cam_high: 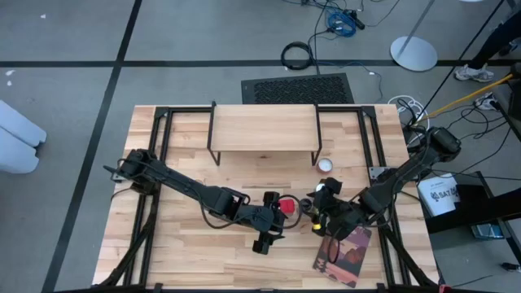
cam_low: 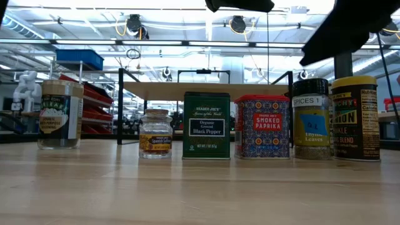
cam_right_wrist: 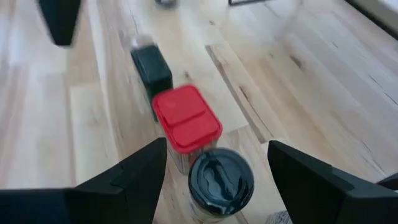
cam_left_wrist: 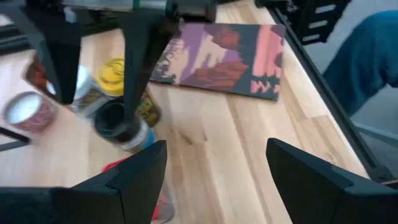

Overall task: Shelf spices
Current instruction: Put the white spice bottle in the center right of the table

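- The right claw [cam_right_wrist: 216, 163] shows at the bottom of the frame, its two dark fingers [cam_right_wrist: 134, 171] spread wide apart.
- Between the fingers, bottom centre, stands a jar with a round black lid [cam_right_wrist: 221, 179].
- Just above it, touching or nearly so, is a tin with a red square top [cam_right_wrist: 185, 118].
- Above that sits a dark tin [cam_right_wrist: 150, 68].
- All rest on the pale wood-plank surface [cam_right_wrist: 323, 74].
- A dark shape [cam_right_wrist: 60, 18] hangs at upper left.
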